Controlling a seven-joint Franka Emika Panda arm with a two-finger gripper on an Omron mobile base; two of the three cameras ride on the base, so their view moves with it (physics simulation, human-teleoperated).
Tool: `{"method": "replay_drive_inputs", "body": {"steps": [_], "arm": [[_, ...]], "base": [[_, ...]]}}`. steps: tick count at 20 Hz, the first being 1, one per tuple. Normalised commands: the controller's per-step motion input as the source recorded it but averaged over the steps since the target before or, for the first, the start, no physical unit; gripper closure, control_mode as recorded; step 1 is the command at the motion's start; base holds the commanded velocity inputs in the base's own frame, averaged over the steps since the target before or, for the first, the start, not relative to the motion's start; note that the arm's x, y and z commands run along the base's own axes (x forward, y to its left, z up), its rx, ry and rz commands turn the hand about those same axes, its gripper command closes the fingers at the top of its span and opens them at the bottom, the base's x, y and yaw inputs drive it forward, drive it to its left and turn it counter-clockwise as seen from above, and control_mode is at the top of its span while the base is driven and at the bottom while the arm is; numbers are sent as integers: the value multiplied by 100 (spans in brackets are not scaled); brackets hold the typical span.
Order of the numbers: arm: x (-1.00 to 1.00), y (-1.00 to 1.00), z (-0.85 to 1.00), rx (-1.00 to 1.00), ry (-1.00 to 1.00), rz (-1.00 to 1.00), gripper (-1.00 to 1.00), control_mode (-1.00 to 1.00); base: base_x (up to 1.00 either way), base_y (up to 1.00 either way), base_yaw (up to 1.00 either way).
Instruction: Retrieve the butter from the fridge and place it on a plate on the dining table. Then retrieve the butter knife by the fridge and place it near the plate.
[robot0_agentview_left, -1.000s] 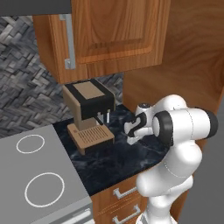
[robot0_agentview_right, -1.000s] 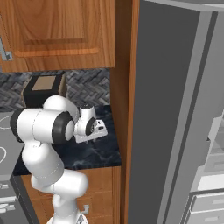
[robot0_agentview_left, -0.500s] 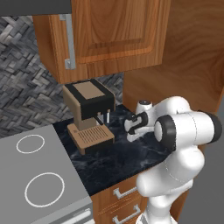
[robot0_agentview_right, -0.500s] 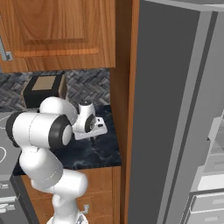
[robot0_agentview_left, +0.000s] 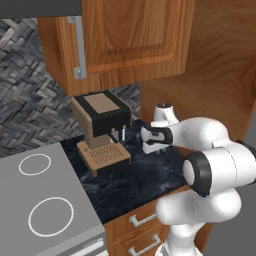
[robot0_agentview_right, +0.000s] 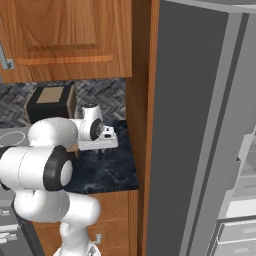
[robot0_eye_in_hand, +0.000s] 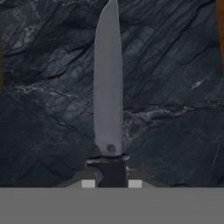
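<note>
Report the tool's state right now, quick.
Tool: closed on the butter knife, gripped at the handle, blade pointing out over the black marble counter.

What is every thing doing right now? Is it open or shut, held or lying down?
Thin dark grey butter knife: held at its handle, blade sticking out over the black marble counter.
Gripper: shut on the butter knife.
Tall grey fridge: door open, white drawers showing.
Wooden wall cabinet: shut.
Brown and black coffee machine: upright on the counter.
Wooden drawers: shut.
</note>
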Motion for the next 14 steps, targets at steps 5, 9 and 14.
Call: {"method": "replay_drive_inputs", "body": {"steps": [5,9,14], "arm": [[-46,0,31,3,5,-28,100,-100],[-81,0,12,7,1,-25,100,-100],[-74,1,31,3,0,-18,100,-100]], "base": [[0,0,0],[0,0,0],[0,0,0]]}}
